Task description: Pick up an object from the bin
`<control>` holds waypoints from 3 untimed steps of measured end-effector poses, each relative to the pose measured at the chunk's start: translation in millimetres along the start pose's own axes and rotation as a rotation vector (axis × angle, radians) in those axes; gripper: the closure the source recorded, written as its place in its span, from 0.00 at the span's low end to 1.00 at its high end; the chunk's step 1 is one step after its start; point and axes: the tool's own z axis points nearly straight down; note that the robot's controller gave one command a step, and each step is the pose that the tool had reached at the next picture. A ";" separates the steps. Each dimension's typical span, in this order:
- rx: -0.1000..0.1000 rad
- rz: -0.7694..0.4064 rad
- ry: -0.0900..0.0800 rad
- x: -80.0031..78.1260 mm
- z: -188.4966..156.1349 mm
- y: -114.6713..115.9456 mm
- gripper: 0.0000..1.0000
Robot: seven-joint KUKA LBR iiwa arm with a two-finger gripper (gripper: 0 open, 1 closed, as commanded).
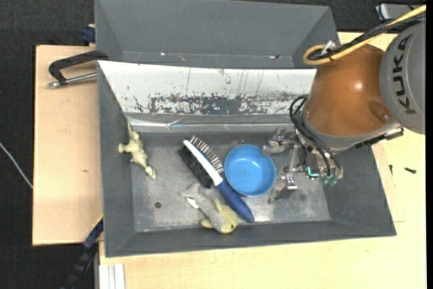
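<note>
My gripper (284,169) hangs low at the right side of the bin floor, under the orange wrist cover. Its fingers stand apart with nothing between them. Just to its left lies a round blue bowl (249,171), its rim close to the fingertips. A brush with a black bristle head and blue handle (211,174) lies diagonally left of the bowl, the handle passing under the bowl's lower edge.
A pale yellow-grey soft toy (215,213) lies at the front of the bin below the brush. A cream toy dinosaur (139,153) lies near the left wall. The arm with its orange cover and cables overhangs the bin's right side.
</note>
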 end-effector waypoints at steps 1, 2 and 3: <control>-0.002 0.263 -0.008 -38.9 92.0 12.9 0.00; -0.001 0.262 -0.010 -39.4 88.4 12.5 1.00; -0.002 0.234 -0.020 -44.0 -44.1 13.0 1.00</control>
